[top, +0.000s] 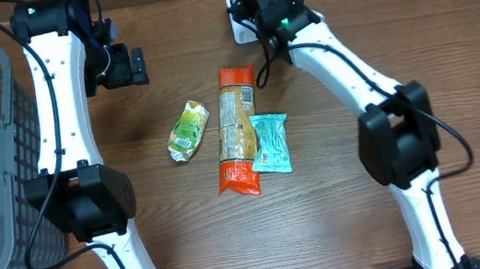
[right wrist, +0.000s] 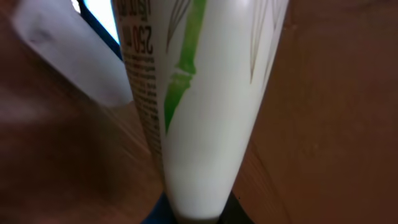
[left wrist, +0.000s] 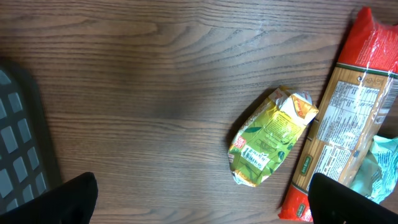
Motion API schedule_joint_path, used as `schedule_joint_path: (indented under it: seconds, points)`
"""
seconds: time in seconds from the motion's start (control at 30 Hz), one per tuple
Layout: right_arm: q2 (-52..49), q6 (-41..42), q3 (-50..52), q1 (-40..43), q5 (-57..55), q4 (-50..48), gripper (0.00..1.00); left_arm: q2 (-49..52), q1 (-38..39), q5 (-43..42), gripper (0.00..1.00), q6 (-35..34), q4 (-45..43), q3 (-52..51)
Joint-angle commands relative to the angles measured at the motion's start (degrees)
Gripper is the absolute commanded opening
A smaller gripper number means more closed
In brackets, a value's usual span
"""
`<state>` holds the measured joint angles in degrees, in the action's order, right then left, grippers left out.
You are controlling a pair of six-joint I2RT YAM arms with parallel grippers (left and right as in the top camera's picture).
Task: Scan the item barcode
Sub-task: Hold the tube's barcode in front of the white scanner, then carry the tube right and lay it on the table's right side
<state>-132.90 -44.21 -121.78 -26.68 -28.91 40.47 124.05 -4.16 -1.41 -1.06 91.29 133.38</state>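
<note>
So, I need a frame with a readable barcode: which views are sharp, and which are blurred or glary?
Right wrist: the tube fills the frame, too close and soft, with bright glare at the top left. Left wrist: sharp and evenly lit, with print showing on the green packet. Overhead: sharp, but labels are too small to read.

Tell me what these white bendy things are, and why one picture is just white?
Those are white robot arms: a left arm and a right arm, at a wooden table. One picture looks down from above; two come from wrist cameras. On the table lie a crinkled yellow-green packet, a long orange packet and a teal packet; a grey mesh basket stands at one side. The left claw is open. The white is a white tube with a green bamboo drawing, gripped in the right claw, close to its camera.
</note>
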Motion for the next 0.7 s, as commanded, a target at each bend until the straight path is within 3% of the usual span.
schedule_joint_path:
  seconds: [0.0,0.1,0.17,0.47,0.67]
  points:
    - [12.0,5.5,-1.9,0.0,7.4,0.8,0.04,0.5,0.1,0.3,1.0,1.1,-0.1,-0.2]
    - [12.1,5.4,-1.9,0.3,7.0,2.1,0.04,0.5,0.1,0.3,1.0,1.1,-0.1,-0.2]
    - [12.5,7.4,-2.0,0.0,12.0,8.3,0.04,0.5,0.1,0.3,0.99,1.1,-0.1,-0.2]
    - [19.9,31.6,-2.0,6.0,59.3,28.5,0.04,0.5,0.1,0.3,1.0,1.1,-0.1,-0.2]
    - [20.3,35.5,-1.4,17.4,62.9,38.8,0.04,0.5,0.1,0.3,1.0,1.1,-0.1,-0.2]
